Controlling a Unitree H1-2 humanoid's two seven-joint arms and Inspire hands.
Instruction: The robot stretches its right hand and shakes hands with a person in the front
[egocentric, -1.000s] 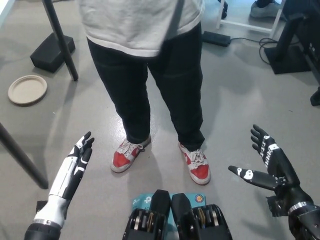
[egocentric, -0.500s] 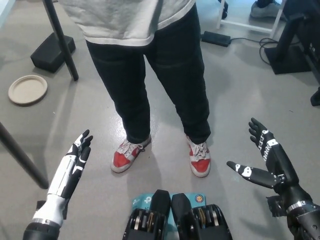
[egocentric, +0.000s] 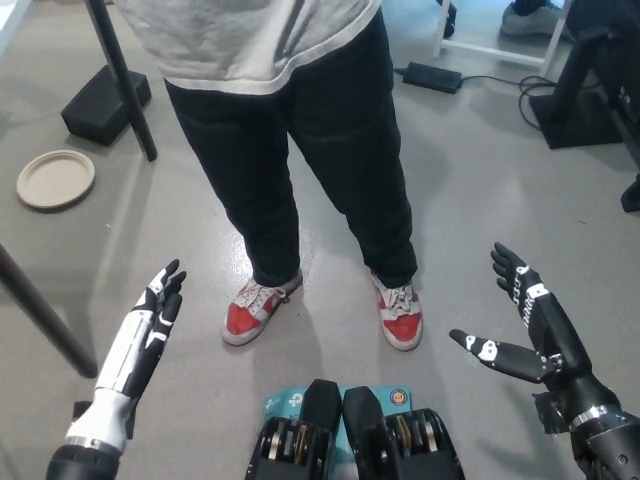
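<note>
- While the person (egocentric: 290, 120) stands close in front at 12 o'clock, only torso, dark trousers and red shoes (egocentric: 262, 308) show; no person's hand is in view.
- right hand (egocentric: 525, 325): black, low at 4 o'clock, palm turned inward, fingers (egocentric: 510, 268) apart, thumb out toward 9 o'clock, holding nothing.
- left hand (egocentric: 150, 320): white, resting at 8 o'clock, fingers straight and close together, pointing to 1 o'clock, holding nothing.
- Right hand and person are well apart; no contact, no clasp visible.
- Step, as a judgement: hand is open and offered but not yet met. This fits either a reach going out toward a shake or a hand opened again after 1; the picture alone cannot settle which.
- If a clasp is to come, it calls for the hand to go up and forward toward 12 o'clock, palm facing the person's palm, fingers staying apart until that palm sits between thumb and fingers, then a soft close.
- Risk: the person's hand is out of frame, so meeting height is unknown.
- Containers: 1 round beige dish (egocentric: 55, 179) on the floor at 10 o'clock, nothing visible in it.
- Black block (egocentric: 105, 103) and a dark pole (egocentric: 122, 78) at 11 o'clock; a cable and adapter (egocentric: 432, 76) at 1 o'clock.
</note>
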